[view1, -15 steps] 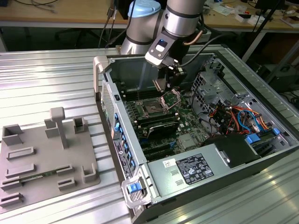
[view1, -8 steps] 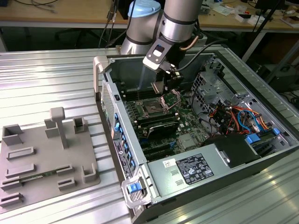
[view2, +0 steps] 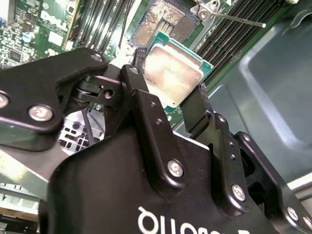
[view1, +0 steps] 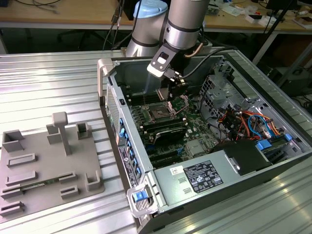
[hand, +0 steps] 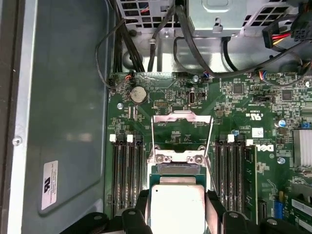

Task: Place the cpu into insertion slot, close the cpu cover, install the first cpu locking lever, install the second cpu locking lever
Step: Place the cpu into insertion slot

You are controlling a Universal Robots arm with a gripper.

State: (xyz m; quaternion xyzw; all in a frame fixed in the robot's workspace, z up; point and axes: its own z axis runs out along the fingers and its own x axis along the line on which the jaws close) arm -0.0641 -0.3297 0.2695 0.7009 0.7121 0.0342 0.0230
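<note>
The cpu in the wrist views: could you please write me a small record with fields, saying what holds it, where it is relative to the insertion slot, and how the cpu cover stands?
held by: gripper, shut on two opposite edges of the cpu
cpu position: above the motherboard, close to the insertion slot, not seated
insertion slot: its dark centre lies uncovered in the second wrist view
cpu cover: open, folded back from the slot
task stage: placing the cpu; cover not yet closed
</note>
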